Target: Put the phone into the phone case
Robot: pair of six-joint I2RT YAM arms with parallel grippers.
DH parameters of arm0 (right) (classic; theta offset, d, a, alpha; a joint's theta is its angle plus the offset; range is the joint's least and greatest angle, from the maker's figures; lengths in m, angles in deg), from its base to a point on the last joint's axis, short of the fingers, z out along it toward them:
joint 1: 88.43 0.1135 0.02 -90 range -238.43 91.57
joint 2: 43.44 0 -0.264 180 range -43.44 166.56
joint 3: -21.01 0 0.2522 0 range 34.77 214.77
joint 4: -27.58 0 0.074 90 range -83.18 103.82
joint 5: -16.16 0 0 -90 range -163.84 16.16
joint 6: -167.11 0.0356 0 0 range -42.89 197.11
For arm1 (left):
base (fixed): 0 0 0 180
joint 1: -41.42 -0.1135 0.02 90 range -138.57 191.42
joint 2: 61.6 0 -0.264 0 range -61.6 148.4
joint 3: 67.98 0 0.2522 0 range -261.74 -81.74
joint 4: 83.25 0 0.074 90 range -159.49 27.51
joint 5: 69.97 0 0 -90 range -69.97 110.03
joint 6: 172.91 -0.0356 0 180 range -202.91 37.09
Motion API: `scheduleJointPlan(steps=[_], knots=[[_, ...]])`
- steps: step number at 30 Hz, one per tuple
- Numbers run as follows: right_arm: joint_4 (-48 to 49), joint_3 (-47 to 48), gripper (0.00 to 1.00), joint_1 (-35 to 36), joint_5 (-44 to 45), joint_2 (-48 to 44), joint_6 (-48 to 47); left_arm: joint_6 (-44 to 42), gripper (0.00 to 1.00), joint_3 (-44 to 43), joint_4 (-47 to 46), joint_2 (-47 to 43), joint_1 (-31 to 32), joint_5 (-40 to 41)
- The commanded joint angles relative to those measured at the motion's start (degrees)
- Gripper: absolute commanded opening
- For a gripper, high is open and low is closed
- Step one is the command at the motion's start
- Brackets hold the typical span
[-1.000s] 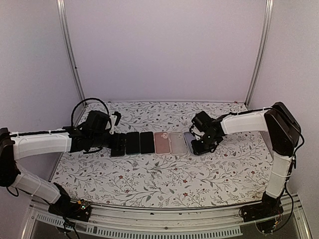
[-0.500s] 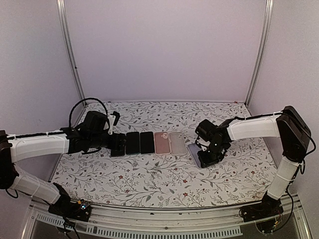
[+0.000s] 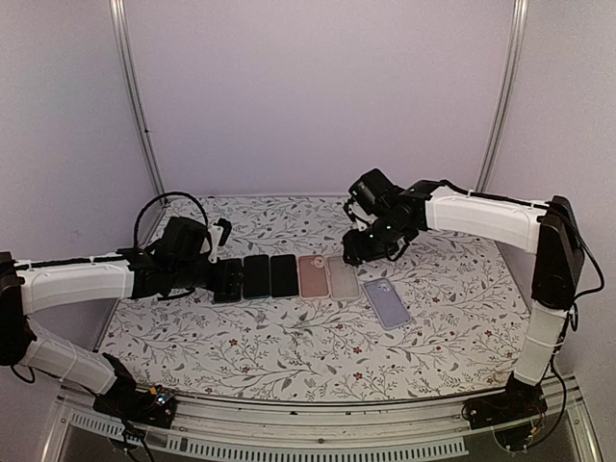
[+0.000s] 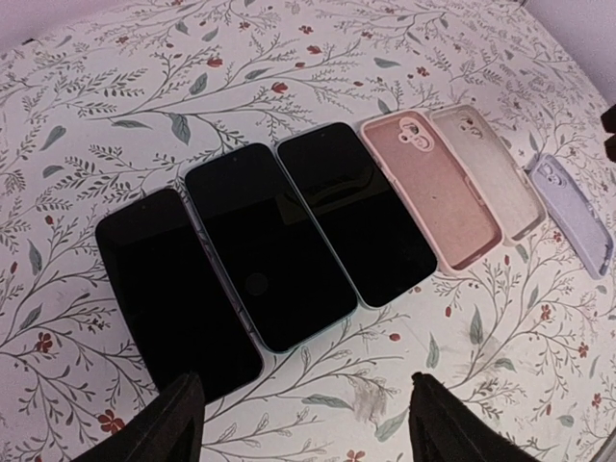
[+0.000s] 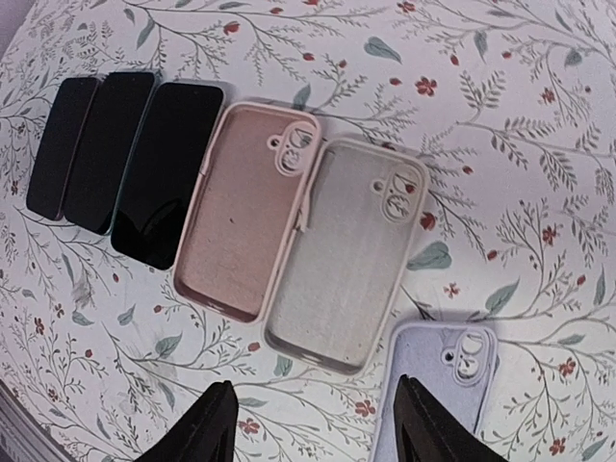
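Three dark phones lie side by side, screens up: left (image 4: 178, 289), middle (image 4: 265, 245), right (image 4: 356, 212). To their right lie a pink phone case (image 5: 245, 207) and a beige case (image 5: 346, 250), both open side up. A lavender case (image 3: 386, 302) lies apart, nearer the front, also open side up (image 5: 438, 395). My left gripper (image 4: 303, 404) hovers open just in front of the phones (image 3: 256, 276), holding nothing. My right gripper (image 5: 316, 404) is open and empty above the beige and lavender cases (image 3: 361, 248).
The floral tablecloth (image 3: 289, 337) covers the whole table. White walls and metal posts (image 3: 135, 106) close in the back and sides. A black cable loops (image 3: 173, 202) behind the left wrist.
My right gripper carried the lavender case out of the row, set it down nearer the front, opened and rose back over the cases. The left arm has stayed put.
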Motion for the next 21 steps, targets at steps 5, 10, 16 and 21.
scheduleJointPlan(steps=[5,10,16,21], knots=[[4.87,12.65,0.64,4.96,0.50,12.93,-0.13,-0.30,0.75,0.42,-0.55,0.50,0.84,0.27],[9.58,16.42,0.63,7.28,-3.35,18.59,0.37,0.46,0.75,1.46,-1.45,2.48,0.85,1.18],[12.25,22.91,0.61,8.60,-7.35,26.27,0.47,2.13,0.73,1.94,-4.43,5.41,0.84,-2.28],[15.54,23.09,0.45,8.53,-7.77,29.19,1.58,1.77,0.62,1.13,-7.57,10.21,0.84,-2.89]])
